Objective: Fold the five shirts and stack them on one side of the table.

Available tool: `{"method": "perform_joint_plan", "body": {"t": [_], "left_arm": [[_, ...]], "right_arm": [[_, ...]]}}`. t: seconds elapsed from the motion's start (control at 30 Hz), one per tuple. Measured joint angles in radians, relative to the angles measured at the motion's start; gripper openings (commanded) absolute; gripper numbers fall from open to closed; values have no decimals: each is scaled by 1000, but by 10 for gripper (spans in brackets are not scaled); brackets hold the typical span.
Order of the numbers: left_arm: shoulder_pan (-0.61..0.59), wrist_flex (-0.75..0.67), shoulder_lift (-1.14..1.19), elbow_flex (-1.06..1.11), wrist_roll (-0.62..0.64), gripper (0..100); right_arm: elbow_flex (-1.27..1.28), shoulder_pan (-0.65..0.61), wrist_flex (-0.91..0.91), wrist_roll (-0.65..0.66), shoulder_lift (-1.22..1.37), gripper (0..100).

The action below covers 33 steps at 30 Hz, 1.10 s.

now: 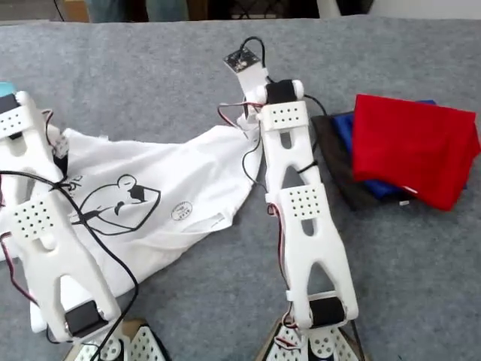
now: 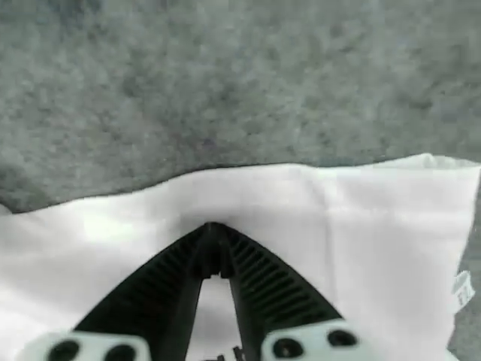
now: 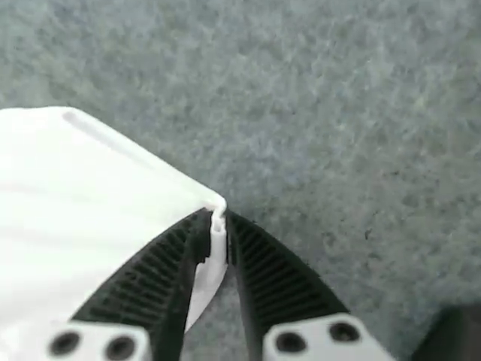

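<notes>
My right end effector (image 3: 218, 226) is clenched on a corner of the white shirt (image 1: 173, 188), and a thin strip of cloth sits between the two fingers. My left end effector (image 2: 214, 241) is also closed, its tips pressed together on the white fabric near one hem. In the high view, the shirt lies spread and wrinkled on the grey table (image 1: 150, 75), left of the centre of the frame. At the right of the frame is a stack: a red shirt (image 1: 409, 147) on top, a blue shirt (image 1: 344, 128) under it, and a dark shirt (image 1: 338, 169) lowest.
</notes>
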Motion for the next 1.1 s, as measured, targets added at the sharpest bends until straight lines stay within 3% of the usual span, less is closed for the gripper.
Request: {"method": "perform_joint_plan", "body": {"t": [0.23, 0.43, 0.67, 0.97, 1.1], "left_arm": [[-87, 0, -135, 241, -135, 29], [-114, 0, -249, 390, -158, 29], [-132, 0, -393, 396, -157, 30], [-18, 2, -589, 393, -169, 30], [3, -63, -566, 333, -87, 33]], "right_arm": [[0, 0, -3, 44, 6, 14], [0, 0, -3, 69, 8, 14], [0, 0, -3, 72, 8, 14], [-2, 0, -5, 84, 18, 14], [-2, 0, -5, 87, 18, 14]]}}
